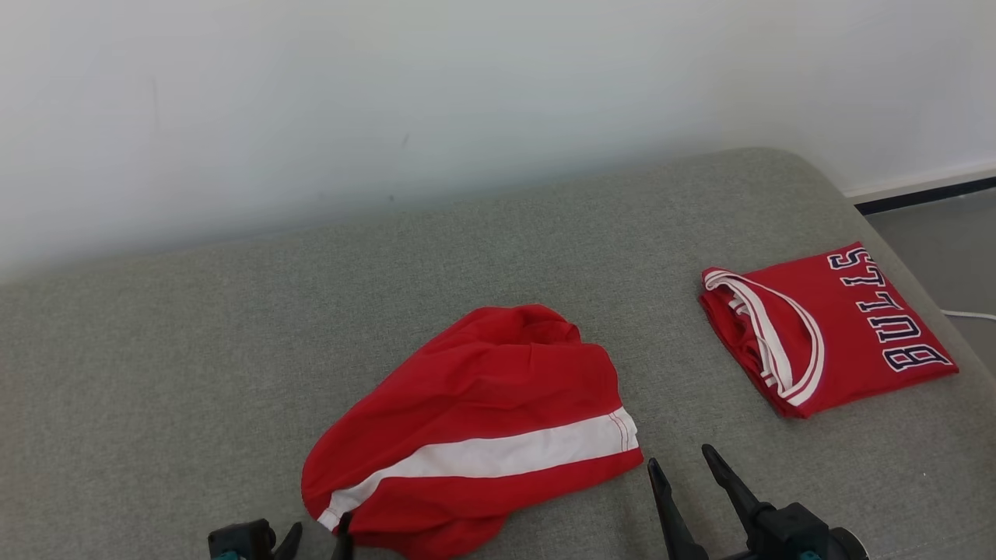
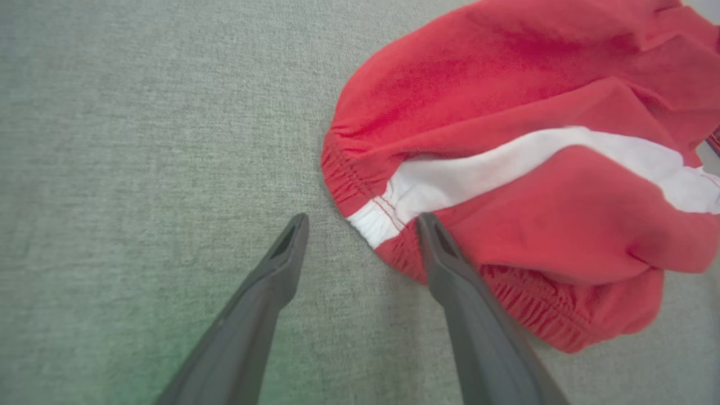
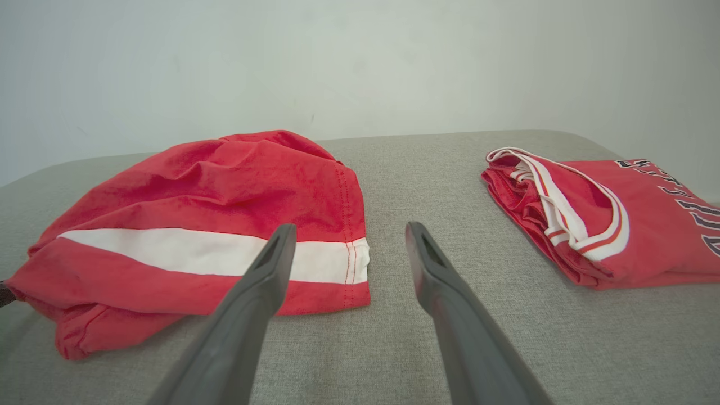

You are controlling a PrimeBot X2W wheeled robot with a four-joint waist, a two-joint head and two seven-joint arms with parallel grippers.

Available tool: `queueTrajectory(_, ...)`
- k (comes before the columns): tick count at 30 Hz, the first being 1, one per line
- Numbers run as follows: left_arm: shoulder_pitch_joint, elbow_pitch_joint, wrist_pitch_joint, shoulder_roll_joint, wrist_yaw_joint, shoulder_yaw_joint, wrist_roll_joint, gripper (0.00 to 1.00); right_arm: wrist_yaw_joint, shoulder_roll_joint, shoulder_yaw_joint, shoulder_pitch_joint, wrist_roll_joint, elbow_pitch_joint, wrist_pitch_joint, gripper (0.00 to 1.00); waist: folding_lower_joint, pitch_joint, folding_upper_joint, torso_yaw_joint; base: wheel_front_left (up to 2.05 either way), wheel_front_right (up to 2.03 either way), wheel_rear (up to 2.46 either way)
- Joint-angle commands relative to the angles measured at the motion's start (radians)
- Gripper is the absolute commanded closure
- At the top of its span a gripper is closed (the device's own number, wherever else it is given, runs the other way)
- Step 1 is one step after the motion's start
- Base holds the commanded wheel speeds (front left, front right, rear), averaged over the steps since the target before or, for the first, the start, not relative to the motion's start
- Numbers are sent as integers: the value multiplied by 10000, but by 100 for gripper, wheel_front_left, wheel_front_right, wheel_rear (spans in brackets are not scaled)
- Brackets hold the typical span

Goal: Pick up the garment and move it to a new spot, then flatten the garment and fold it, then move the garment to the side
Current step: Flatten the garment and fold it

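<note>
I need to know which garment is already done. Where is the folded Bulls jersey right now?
In the head view the folded jersey lies at the right of the grey cushion, right of the crumpled red shorts and beyond the right gripper.

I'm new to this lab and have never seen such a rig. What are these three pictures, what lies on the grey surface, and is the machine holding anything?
It is a wheeled robot with two arms, each ending in two long dark fingers. One picture looks down from its head; the others look along each wrist. On the grey cushion lie crumpled red shorts with a white stripe, and to the right a folded red jersey lettered BULLS. The left gripper sits at the shorts' elastic waistband, the right gripper near their hem. Both jaws stand open; nothing is held.
</note>
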Motion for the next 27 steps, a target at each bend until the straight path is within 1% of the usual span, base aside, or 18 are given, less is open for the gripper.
queueTrajectory(1, -94, 90, 15, -23, 28, -33, -91, 0, -29, -4, 7, -65, 35, 26, 2, 0, -1, 51, -2, -27, 0, 0, 0)
queueTrajectory(4, -255, 242, 68, -76, 49, -161, -115, 0, -29, -4, 2, -80, 38, 52, 2, 0, -1, 88, -2, -25, 0, 0, 0)
queueTrajectory(10, -470, 699, 336, -139, 416, -280, -122, 0, -29, -16, 92, -265, -36, 164, 2, 0, -1, 118, -2, -98, 0, 0, 0)
queueTrajectory(11, -475, 774, 377, -146, 477, -263, -169, 9, -29, -65, 108, -342, -64, 214, 2, 0, -1, 122, -2, -117, 0, 0, 0)
queueTrajectory(12, -478, 824, 426, -152, 484, -250, -199, 56, -29, -127, 95, -425, -91, 317, 2, 0, -1, 123, -2, -135, 0, 0, 0)
queueTrajectory(13, -490, 866, 439, -154, 491, -239, -232, 71, -29, -180, 93, -539, -96, 455, 37, 0, -1, 126, -2, -153, 0, 0, 0)
queueTrajectory(14, -503, 886, 443, -158, 482, -239, -234, 100, -29, -219, 53, -704, -83, 602, 138, 0, -1, 131, -2, -170, 0, 0, 0)
queueTrajectory(19, -564, 855, 310, -117, 419, -210, -352, 100, -29, -227, -430, -1795, 116, 1464, 1577, 0, -1, 200, -2, -191, 0, 0, 0)
queueTrajectory(21, -601, 809, 245, -119, 398, -244, -338, 100, -29, -192, -459, -2296, 162, 1706, 2057, 0, -1, 245, -2, -154, 0, 0, 0)
queueTrajectory(25, -614, 737, 132, -146, 359, -360, -321, 100, -29, -115, -325, -3010, 274, 2475, 3435, 0, -1, 342, -2, -5, 0, 0, 0)
queueTrajectory(27, -600, 695, 82, -159, 365, -433, -314, 100, -29, -119, -441, -3284, 128, 2810, 4013, 0, -1, 401, -2, 89, 0, 0, 0)
